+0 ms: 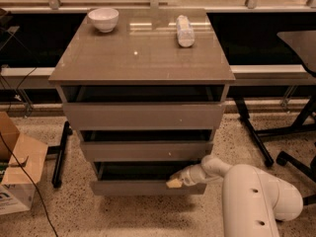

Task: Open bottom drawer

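The claw [174,182] seems on the drawer [143,187], top lip; grip I can't tell. Stiff, handleless: pull there.

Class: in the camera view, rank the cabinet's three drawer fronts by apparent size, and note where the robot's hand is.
1. top front
2. middle front
3. bottom drawer, the narrowest and shortest.
The hand is at the bottom drawer's top edge, towards its right end.
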Robot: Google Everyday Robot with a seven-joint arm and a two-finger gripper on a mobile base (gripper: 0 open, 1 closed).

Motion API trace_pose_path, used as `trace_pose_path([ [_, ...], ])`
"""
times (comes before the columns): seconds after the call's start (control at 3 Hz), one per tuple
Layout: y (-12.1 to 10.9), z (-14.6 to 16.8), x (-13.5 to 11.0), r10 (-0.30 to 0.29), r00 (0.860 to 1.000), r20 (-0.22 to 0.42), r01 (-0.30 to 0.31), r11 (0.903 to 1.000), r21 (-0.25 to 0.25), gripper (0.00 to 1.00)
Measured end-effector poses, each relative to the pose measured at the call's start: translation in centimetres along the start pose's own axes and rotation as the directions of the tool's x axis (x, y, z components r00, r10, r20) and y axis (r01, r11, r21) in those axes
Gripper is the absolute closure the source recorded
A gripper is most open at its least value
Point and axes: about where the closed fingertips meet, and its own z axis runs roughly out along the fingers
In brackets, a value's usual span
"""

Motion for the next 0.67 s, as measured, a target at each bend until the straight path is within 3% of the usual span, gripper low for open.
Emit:
trace_pose_path([
  [0.67,0.01,-0.02,-0.02,0.000,1.000,0.000,0.000,1.0000,0.000,0.17],
])
